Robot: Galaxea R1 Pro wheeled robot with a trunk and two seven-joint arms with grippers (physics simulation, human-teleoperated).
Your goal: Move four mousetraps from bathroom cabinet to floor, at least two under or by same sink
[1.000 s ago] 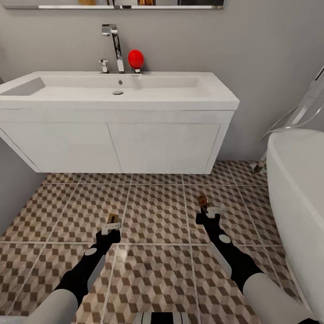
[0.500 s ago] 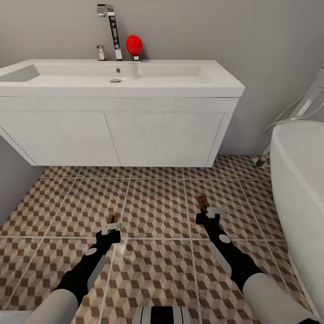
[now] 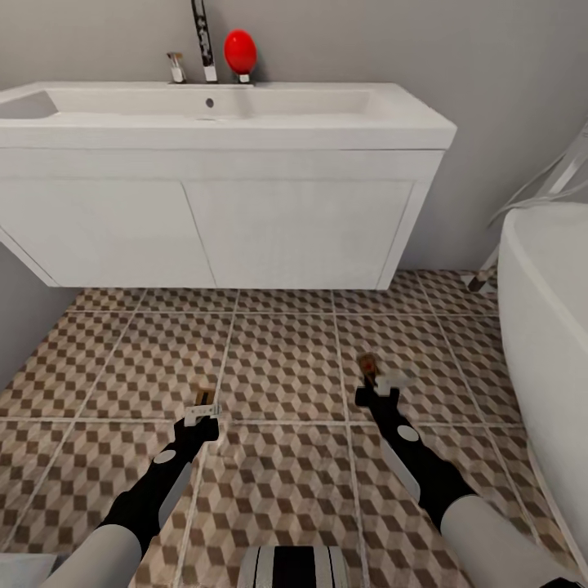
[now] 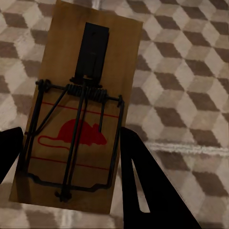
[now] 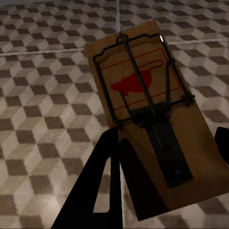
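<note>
L pincer point(image 3: 202, 411) grips mousetrap point(image 4: 78, 107); R same

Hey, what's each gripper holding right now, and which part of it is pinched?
Each holds one mousetrap by its long side edges. The left gripper clamps the end of its mousetrap with the red mouse mark; the right gripper clamps its mousetrap near the black tab end.

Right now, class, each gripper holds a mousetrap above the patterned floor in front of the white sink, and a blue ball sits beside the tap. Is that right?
One detail is wrong: the ball beside the tap is red, not blue, as the head view shows. The rest stands: the left gripper and right gripper each hold a mousetrap above the floor before the sink.
</note>
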